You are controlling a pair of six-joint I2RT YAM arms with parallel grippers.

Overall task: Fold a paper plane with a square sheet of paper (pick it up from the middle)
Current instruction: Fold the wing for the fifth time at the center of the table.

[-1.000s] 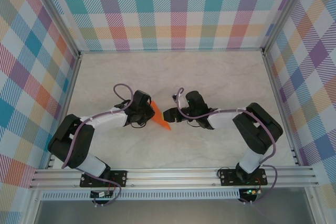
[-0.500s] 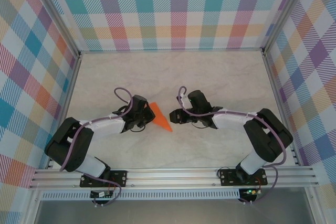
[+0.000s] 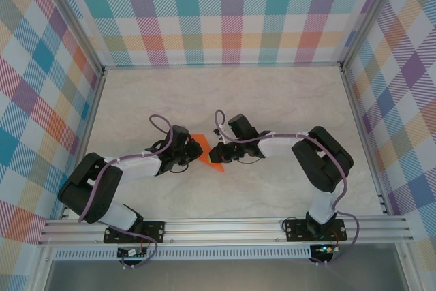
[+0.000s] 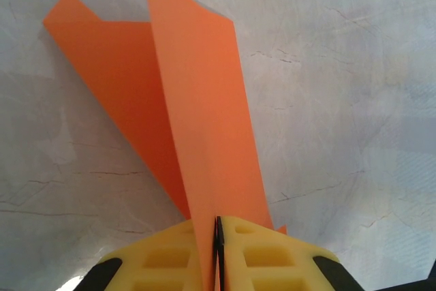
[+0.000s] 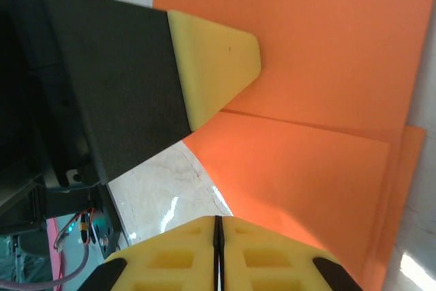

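Where the two arms met near the middle of the table (image 3: 272, 100), the paper plane (image 3: 206, 157) lay between their tips, a narrow pointed wedge of plain matte bright orange. Left wrist view: one long flap stood up on edge, and a second wing lay flat on the marbled surface beside it. The left gripper (image 4: 216, 233) was clamped on the foot of the upright flap, yellow pads pressed tight with orange between them. The right gripper (image 5: 218, 226) was closed, pads together along a dark seam, tips at the paper's edge; could not tell whether any paper was caught. Right wrist view: folded layers overlapped, and one yellow pad (image 5: 214, 59) of the left gripper sat against the sheet. Plaid walls (image 3: 231, 11) stood on three sides, with an aluminium rail (image 3: 225, 226) at the near edge; the paper was well apart from all of them. Bare tabletop lay open toward the back wall and to the right.
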